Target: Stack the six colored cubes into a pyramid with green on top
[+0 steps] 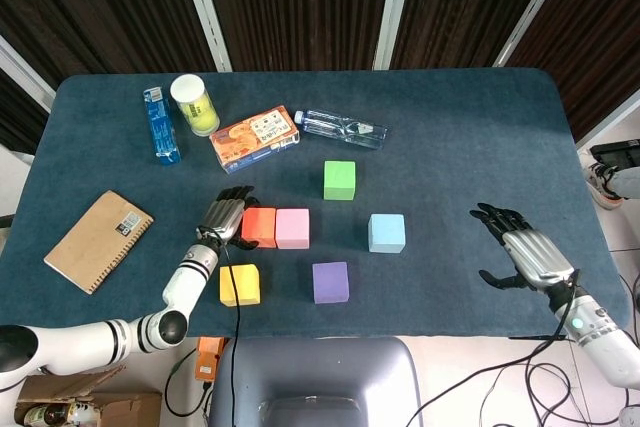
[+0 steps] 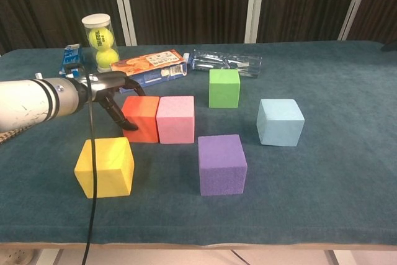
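An orange-red cube (image 1: 259,226) (image 2: 142,118) and a pink cube (image 1: 293,228) (image 2: 176,119) stand side by side, touching. The green cube (image 1: 340,179) (image 2: 224,88) sits behind them and the light blue cube (image 1: 386,232) (image 2: 280,122) to their right. Nearer the front are the purple cube (image 1: 330,282) (image 2: 222,164) and the yellow cube (image 1: 239,285) (image 2: 105,167). My left hand (image 1: 225,217) (image 2: 111,94) lies against the orange-red cube's left side, fingers curved down, holding nothing. My right hand (image 1: 520,252) hovers with spread fingers at the front right, far from the cubes.
Along the back left lie a tennis ball tube (image 1: 194,104), a blue box (image 1: 160,125), an orange snack box (image 1: 255,138) and a clear bottle (image 1: 340,128). A brown notebook (image 1: 98,240) rests at the left edge. A cable hangs from my left arm past the yellow cube.
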Controlling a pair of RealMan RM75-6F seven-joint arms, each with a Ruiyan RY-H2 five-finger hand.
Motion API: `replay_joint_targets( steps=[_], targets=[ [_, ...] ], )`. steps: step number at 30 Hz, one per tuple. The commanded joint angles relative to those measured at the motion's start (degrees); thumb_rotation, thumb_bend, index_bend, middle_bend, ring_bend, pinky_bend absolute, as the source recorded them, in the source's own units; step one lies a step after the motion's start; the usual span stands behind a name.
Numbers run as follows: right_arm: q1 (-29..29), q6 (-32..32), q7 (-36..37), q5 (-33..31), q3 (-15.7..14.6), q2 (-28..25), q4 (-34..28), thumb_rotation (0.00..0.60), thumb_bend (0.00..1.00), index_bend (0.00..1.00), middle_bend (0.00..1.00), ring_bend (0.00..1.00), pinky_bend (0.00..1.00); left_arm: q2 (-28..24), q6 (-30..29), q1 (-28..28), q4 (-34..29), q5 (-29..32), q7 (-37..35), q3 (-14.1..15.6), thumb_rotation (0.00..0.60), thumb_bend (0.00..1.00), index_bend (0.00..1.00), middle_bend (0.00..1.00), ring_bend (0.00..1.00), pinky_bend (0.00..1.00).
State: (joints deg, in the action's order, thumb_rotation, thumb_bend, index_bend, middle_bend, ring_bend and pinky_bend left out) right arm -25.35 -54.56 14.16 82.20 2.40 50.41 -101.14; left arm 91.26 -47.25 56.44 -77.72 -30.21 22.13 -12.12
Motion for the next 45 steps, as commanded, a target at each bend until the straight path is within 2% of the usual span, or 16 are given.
replay_joint_targets(
  steps=[1, 8, 14, 18, 23, 26, 30, 36, 39, 45],
  targets=[
    [-0.01, 0.06, -0.10, -0.03, -0.01, 0.00, -0.03, 0.600, 0.24, 0.00, 0.00, 0.00, 0.00, -0.03, -0.13, 0.01, -0.02, 0.06, 0.28, 0.11, 0.600, 0.16, 0.27, 0.08, 0.01, 0.07],
    [0.02, 0.02, -0.68, -0.40, 0.07, 0.17, -0.11, 0.600, 0.24, 0.00, 0.00, 0.00, 0.00, -0.71, -0.60, -0.20, -1.21, -0.32, 0.76, 0.24, 0.600, 0.12, 0.23, 0.08, 0.01, 0.08],
    [0.07, -0.08, -1.03, -0.71, 0.17, 0.23, -0.22, 0.600, 0.24, 0.00, 0.00, 0.00, 0.00, -2.35, -1.26, -0.59, -3.56, -0.79, 1.54, 0.81, 0.600, 0.10, 0.14, 0.08, 0.01, 0.08],
    [-0.57, 0.39, -3.06, -2.18, 0.88, 0.35, -1.10, 0.600, 0.24, 0.00, 0.00, 0.00, 0.00, -13.60, -10.27, -5.42, -19.29, -8.92, 5.30, 5.69, 0.600, 0.09, 0.10, 0.08, 0.01, 0.08],
    [-3.40, 3.39, -8.36, -7.36, 2.75, 2.31, -2.51, 0.600, 0.24, 0.00, 0.00, 0.00, 0.00, -24.28, -18.98, -12.13, -30.45, -18.41, 6.10, 10.99, 0.600, 0.09, 0.09, 0.08, 0.01, 0.08],
    [-6.73, 5.32, -14.42, -13.70, 4.88, 5.43, -2.86, 0.600, 0.24, 0.00, 0.00, 0.00, 0.00, -29.53, -23.37, -16.71, -33.34, -24.22, 4.28, 13.80, 0.600, 0.09, 0.09, 0.08, 0.01, 0.08],
    [-13.45, 6.19, -24.76, -26.28, 8.31, 12.71, -1.53, 0.600, 0.24, 0.00, 0.00, 0.00, 0.00, -34.14, -27.74, -21.96, -33.43, -29.60, 1.63, 16.24, 0.600, 0.09, 0.09, 0.08, 0.01, 0.08],
    [-25.89, 4.77, -38.06, -47.04, 11.95, 26.03, 4.32, 0.600, 0.22, 0.02, 0.00, 0.00, 0.00, -37.96, -29.07, -26.72, -31.97, -33.08, -5.26, 16.58, 0.600, 0.09, 0.09, 0.08, 0.01, 0.08],
    [-31.48, 3.43, -43.12, -54.63, 12.67, 32.30, 8.05, 0.600, 0.22, 0.04, 0.00, 0.00, 0.00, -39.08, -29.30, -28.64, -30.74, -35.00, -8.25, 16.65, 0.600, 0.09, 0.09, 0.08, 0.01, 0.08],
    [-39.28, 0.75, -49.94, -62.41, 13.76, 41.77, 12.84, 0.600, 0.21, 0.06, 0.00, 0.00, 0.00, -40.27, -30.99, -32.03, -28.21, -38.02, -11.40, 16.19, 0.600, 0.09, 0.09, 0.08, 0.01, 0.08]
  ],
)
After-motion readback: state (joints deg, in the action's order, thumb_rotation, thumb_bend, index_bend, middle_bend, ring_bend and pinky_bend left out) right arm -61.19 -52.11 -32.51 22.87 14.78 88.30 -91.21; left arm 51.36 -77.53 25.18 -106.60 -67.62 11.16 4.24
